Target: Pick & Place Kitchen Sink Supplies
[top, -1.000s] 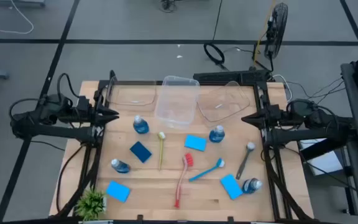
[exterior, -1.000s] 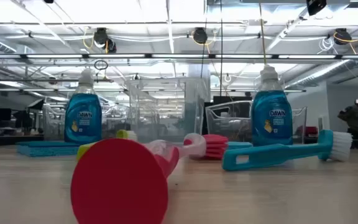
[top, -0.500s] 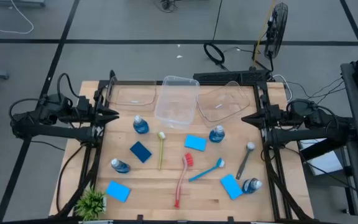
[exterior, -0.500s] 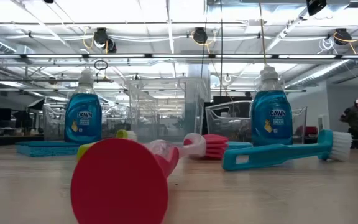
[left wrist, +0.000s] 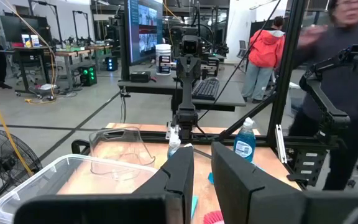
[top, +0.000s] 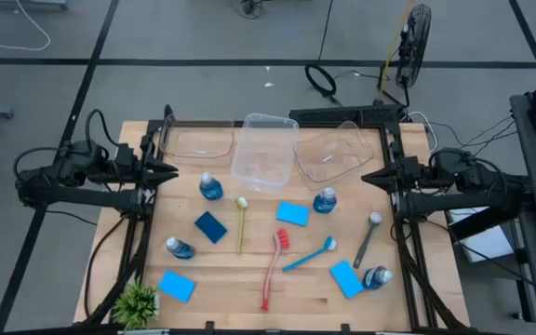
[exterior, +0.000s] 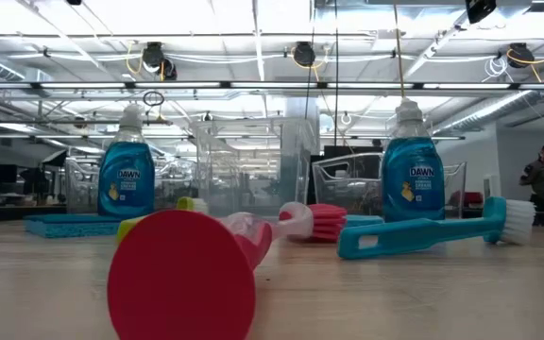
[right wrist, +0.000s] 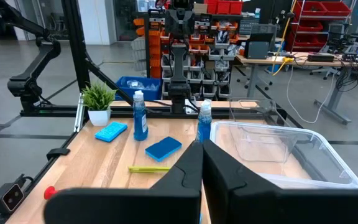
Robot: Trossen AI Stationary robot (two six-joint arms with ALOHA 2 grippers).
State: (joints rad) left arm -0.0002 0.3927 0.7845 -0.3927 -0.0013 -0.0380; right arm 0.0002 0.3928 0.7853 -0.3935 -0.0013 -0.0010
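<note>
From above, four small clear bottles of blue liquid with pale caps stand on the wooden table (top: 249, 288): one upper left of centre (top: 210, 186), one right of centre (top: 324, 200), one at lower left (top: 179, 247), one at lower right (top: 376, 276). Four flat rectangular sponges lie among them: a dark blue one (top: 210, 226) and three lighter ones at centre (top: 292, 213), lower left (top: 176, 285) and lower right (top: 345, 278). Four thin long-handled brushes lie flat: yellow-green (top: 241, 223), red (top: 273, 268), blue (top: 308, 253) and grey (top: 367, 238). Three clear plastic tubs (top: 265, 151) sit along the top edge; a spiky green plant (top: 138, 302) sits at bottom left. The left gripper (top: 170, 172) waits at the table's left edge, the right gripper (top: 368, 177) at its right edge, both holding nothing.

At table height, the red brush's round handle end (exterior: 181, 276) fills the lower left, the blue brush (exterior: 423, 233) lies at right, and two bottles (exterior: 126, 175) (exterior: 412, 175) stand upright behind.

In the left wrist view, the dark fingers (left wrist: 179, 177) stand slightly apart, with nothing between them; a person (left wrist: 347, 87) stands at far right.

In the right wrist view, the fingers (right wrist: 188, 171) are pressed together, empty; two bottles (right wrist: 140, 116), the dark sponge (right wrist: 163, 148) and the yellow-green brush (right wrist: 149, 168) lie beyond.
</note>
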